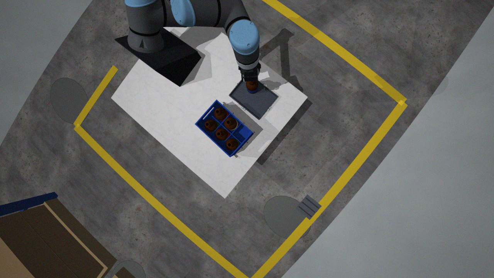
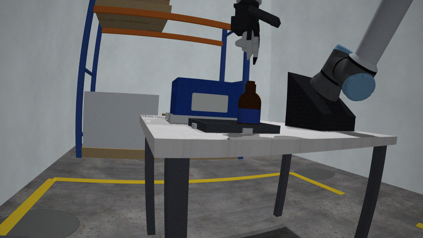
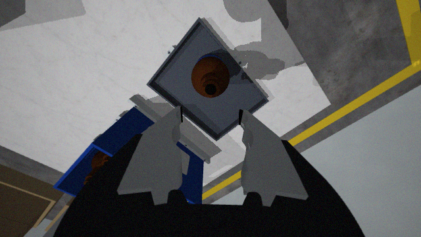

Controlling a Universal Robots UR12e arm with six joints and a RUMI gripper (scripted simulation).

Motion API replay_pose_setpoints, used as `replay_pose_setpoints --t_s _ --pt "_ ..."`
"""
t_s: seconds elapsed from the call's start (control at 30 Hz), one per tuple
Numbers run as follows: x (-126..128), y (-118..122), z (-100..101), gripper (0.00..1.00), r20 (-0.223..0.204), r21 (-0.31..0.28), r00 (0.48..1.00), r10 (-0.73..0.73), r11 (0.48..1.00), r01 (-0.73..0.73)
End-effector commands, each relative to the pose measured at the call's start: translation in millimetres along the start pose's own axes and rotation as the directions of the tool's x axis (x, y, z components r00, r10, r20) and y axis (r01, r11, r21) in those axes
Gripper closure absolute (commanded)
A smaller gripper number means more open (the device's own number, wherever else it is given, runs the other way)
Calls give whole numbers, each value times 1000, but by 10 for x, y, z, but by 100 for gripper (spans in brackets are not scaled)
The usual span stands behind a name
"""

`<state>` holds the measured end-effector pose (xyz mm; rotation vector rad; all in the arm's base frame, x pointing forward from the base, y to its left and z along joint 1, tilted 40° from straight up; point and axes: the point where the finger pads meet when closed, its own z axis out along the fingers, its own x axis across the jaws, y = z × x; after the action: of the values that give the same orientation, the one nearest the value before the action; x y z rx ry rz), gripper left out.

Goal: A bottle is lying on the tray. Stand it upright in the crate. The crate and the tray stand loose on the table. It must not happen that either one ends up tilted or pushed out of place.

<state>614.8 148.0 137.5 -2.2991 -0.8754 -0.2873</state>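
The brown bottle with a blue label (image 1: 251,87) (image 2: 249,115) (image 3: 210,70) stands upright on the dark grey tray (image 1: 259,104) (image 2: 207,126) (image 3: 175,74), towards one side of it. My gripper (image 2: 251,60) (image 3: 210,108) is partly open, with nothing between its fingers. It hangs above the bottle's mouth, pointing down, with a gap between. In the top view its fingertips are hidden by its body. The blue crate (image 1: 244,132) (image 2: 180,96) (image 3: 123,128) has six compartments. Several brown bottles stand in it, and the compartment at its right end on the tray's side is empty.
The crate stands close beside the tray on the white table (image 1: 165,121) (image 2: 266,144). The black robot base (image 1: 172,62) (image 2: 319,109) is at the table's far side from the crate's empty end. A storage rack (image 2: 133,12) stands behind the table in the exterior view.
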Motion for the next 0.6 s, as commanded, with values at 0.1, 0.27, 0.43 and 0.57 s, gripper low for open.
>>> replay_pose_setpoints --t_s 0.1,0.27,0.43,0.57 --pt "-14 -11 102 62 1 4 1000 3 1000 -3" --pt "-13 -11 167 62 1 4 1000 3 1000 -3" --pt "-14 -11 210 62 1 4 1000 3 1000 -3" --pt "-14 -12 268 62 1 4 1000 3 1000 -3"
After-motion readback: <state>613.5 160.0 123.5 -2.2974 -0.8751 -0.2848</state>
